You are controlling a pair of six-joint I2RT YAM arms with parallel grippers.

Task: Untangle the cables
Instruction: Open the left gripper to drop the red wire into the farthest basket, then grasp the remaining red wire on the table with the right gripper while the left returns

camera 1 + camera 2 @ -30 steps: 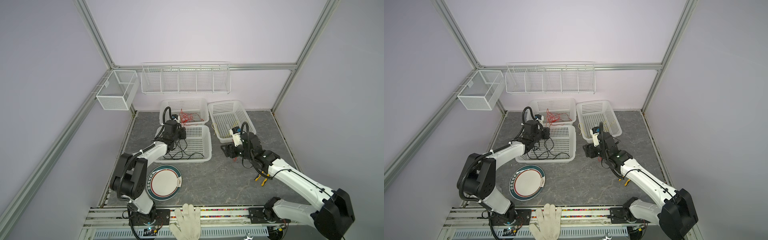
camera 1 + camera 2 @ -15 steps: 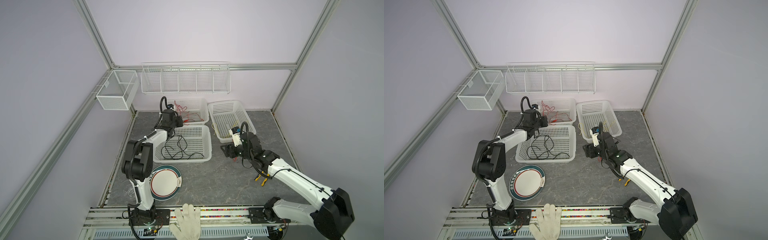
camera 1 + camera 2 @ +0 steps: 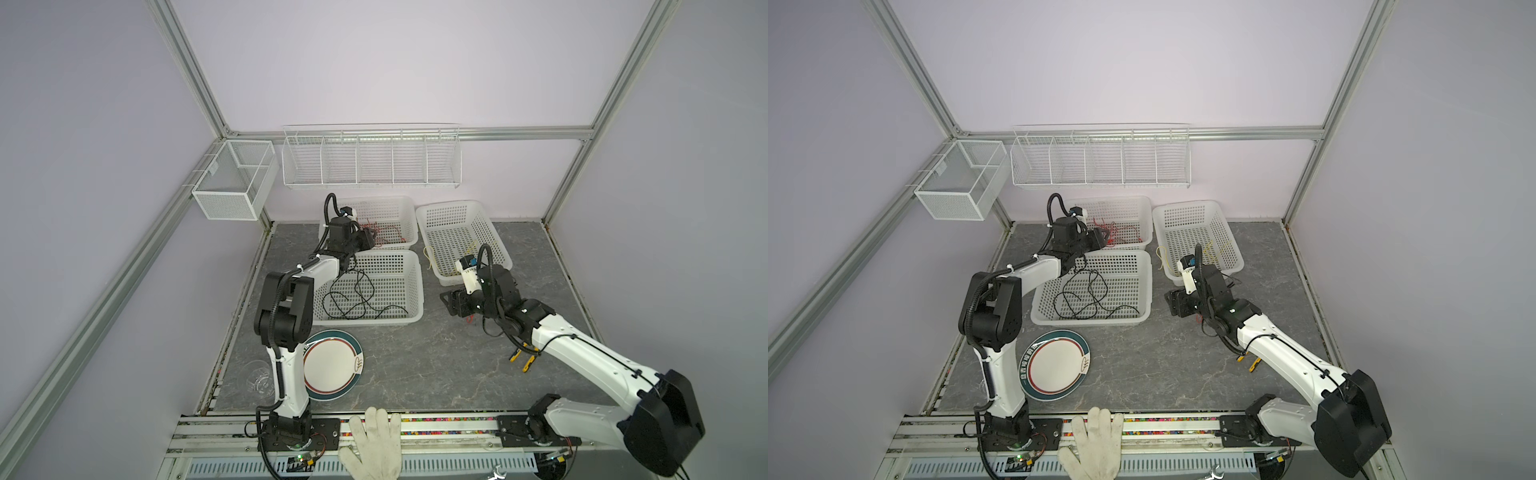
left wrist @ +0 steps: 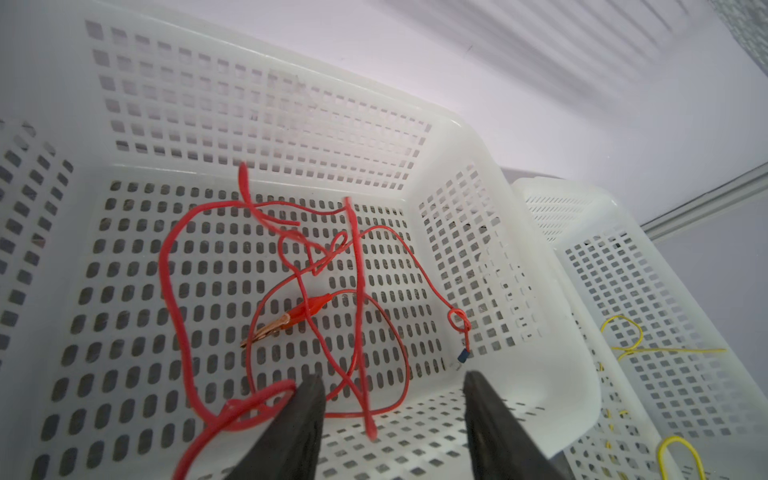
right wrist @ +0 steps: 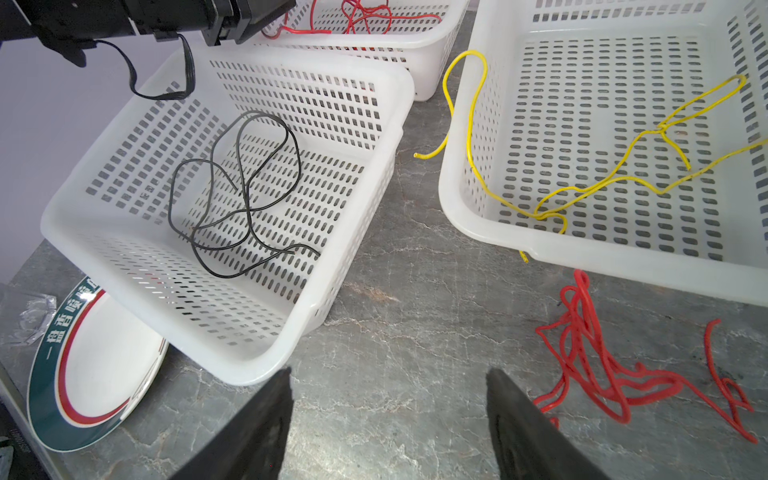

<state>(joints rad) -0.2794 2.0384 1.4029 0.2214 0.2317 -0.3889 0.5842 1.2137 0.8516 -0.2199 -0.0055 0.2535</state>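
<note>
My left gripper [image 4: 392, 386] hangs open over the back white basket [image 4: 478, 174], seen too in a top view [image 3: 372, 239]. Loose red cables [image 4: 316, 291] with a clip end lie tangled on the basket's floor; one blurred strand runs between the jaws, and a loop rests against one finger [image 4: 303, 415]. Black cables [image 5: 245, 195] lie in the front basket [image 3: 415, 286]. Yellow cables [image 5: 623, 166] lie in the right basket [image 5: 457, 199], one end draped over its wall. My right gripper [image 5: 388, 386] stands open and empty above the table, beside a red cable bundle [image 5: 590, 365].
A plate [image 3: 330, 365] lies at the front left, just in front of the front basket. A white glove [image 3: 374, 440] rests on the front rail. A wire rack [image 3: 370, 160] and a mesh box [image 3: 235, 180] hang at the back. Yellow-tipped clips [image 3: 523, 359] lie under the right arm.
My left gripper moved from the front basket's far edge to over the back basket and opened; the red cable dropped out of it. The right arm has not moved.
</note>
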